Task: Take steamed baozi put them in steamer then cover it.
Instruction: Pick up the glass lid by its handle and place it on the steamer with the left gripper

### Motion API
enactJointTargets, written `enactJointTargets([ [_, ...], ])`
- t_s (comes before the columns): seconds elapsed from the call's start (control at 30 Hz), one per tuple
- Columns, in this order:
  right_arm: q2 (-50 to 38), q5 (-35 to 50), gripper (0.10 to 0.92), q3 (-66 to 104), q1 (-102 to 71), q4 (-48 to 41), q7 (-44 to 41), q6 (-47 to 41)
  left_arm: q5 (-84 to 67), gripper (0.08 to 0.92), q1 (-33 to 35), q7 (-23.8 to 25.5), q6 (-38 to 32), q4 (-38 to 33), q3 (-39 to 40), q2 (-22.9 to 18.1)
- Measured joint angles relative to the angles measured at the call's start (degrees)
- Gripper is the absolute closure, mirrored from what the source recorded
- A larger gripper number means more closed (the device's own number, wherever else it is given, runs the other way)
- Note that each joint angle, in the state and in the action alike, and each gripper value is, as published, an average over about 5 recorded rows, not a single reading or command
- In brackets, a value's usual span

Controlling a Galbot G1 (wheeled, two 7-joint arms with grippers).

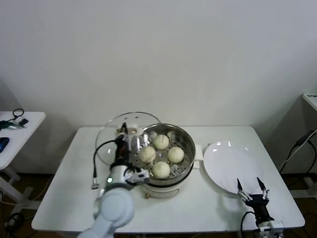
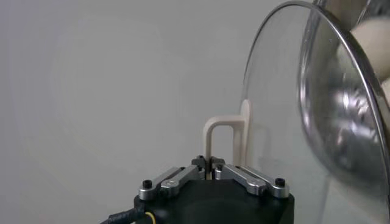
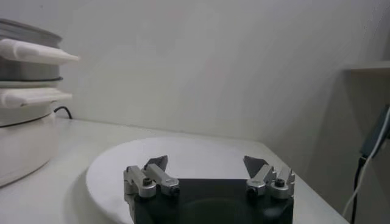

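Left end effector (image 2: 211,163) clamped on cream bar handle of round clear glass cover (image 1: 119,130), tilted beside shiny steel steamer (image 1: 183,168) on white counter (image 1: 69,183), clearing four cream-white baozi (image 1: 161,155) inside; right end effector (image 1: 252,191) wide, idle by empty white plate (image 1: 225,161).

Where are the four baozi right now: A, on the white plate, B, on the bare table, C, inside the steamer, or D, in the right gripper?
C: all four baozi sit on the perforated tray inside the steamer, while the plate lies bare.
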Motion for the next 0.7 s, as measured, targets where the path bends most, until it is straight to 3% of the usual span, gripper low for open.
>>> enactJointTargets([
  [0.37, -1.1, 1.8, 0.203, -0.2, 0.5, -0.8, -0.1, 0.5, 9.7, 0.864, -1.5, 1.5, 0.7, 6.8, 7.4, -11.8],
  [0.7, -0.9, 2.4, 0.203, -0.2, 0.1, -1.1, 0.1, 1.5, 12.8, 0.864, -1.6, 0.1, 0.9, 12.1, 8.3, -15.4],
])
